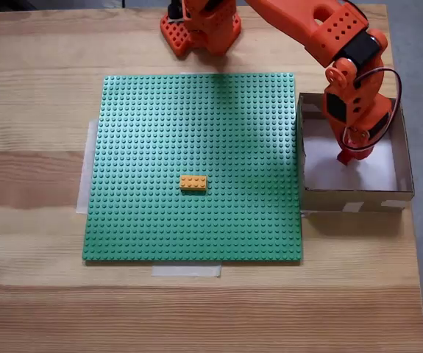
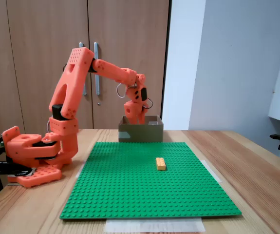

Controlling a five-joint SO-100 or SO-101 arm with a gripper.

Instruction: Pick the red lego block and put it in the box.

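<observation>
Arm: orange arm reaches from its base at the table's far edge, wrist bent down so the gripper [image 1: 346,156] hangs over the box's white floor; in the side-on fixed view the gripper [image 2: 134,120] dips behind the box's near wall. Reads as a drop pose.
Jaws: tips too small and dark-shadowed to resolve; cannot tell how far apart they stand, though most likely something sits between them.
Red lego block: not resolved. A red-orange tip low in the box merges with the gripper's own colour. Its heading and long axis cannot be given.
Box [image 1: 354,198]: shallow cardboard box touching the right edge of the green baseplate in the top-down fixed view, tape patches on its near wall; placed within easy reach of the arm.
Green baseplate [image 1: 189,243]: taped to the wooden table, likely to stop it sliding.
Orange-yellow brick [image 1: 193,182]: sits near the plate's middle, long axis left-right in the top-down view, well apart from box and gripper. Not the target.
Stage: judged at or near release.
</observation>
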